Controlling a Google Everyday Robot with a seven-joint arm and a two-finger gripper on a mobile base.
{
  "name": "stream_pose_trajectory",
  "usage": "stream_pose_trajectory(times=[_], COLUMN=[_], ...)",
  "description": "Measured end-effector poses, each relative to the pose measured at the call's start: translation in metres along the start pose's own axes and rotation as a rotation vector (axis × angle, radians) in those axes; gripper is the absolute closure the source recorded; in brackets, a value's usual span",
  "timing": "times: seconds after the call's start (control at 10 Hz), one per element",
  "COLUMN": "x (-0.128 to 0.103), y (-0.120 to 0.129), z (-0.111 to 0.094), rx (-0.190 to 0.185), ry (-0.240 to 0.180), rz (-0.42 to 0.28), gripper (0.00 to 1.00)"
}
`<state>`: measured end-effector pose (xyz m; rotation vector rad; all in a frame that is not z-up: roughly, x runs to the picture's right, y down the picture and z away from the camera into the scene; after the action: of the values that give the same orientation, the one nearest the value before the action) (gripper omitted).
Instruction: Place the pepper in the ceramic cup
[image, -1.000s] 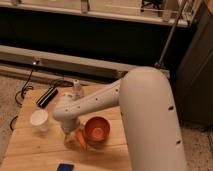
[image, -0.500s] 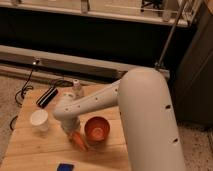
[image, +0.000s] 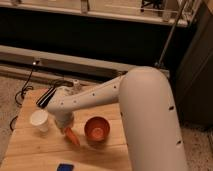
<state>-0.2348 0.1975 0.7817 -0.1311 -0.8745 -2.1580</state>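
Closed down since a second ago, the gripper (image: 66, 128) pinches the pepper (image: 73, 138) between the ceramic cup (image: 39, 120) and bowl (image: 97, 129).

- Your gripper (image: 65, 126): off-white, low over the table between cup and bowl, pinched on the pepper's upper end.
- Pepper (image: 73, 138): you'll see plain orange, no markings readable.
- Ceramic cup (image: 39, 120): plain white all over.
- Bowl (image: 97, 129): reddish-brown outside, brighter orange inside.
- Table (image: 30, 150): pale tan wood with faint plank lines.
- Arm (image: 145, 110): off-white shell; you can pick out small dark dots along its right side.
- Small flat object (image: 64, 167) at the table's front edge: dark blue.
- Cable (image: 22, 92) on the floor to your left: black.
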Motion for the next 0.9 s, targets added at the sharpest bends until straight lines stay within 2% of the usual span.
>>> stream_pose_trajectory(times=[0.1,0.2,0.4,0.6,0.7,0.9], x=[0.02,0.034,0.069,0.094,0.108,0.135], y=[-0.001,0.001,0.008,0.01,0.008,-0.008], z=[-0.02,-0.034,-0.074,-0.101,-0.117,-0.141], rx=[0.004,0.0,-0.025,-0.032,-0.024,0.018], ry=[0.05,0.082,0.159,0.216,0.26,0.362], rz=[-0.006,-0.009,-0.01,-0.005,0.0,0.002], gripper=[1.0,1.0,1.0,1.0,1.0,1.0])
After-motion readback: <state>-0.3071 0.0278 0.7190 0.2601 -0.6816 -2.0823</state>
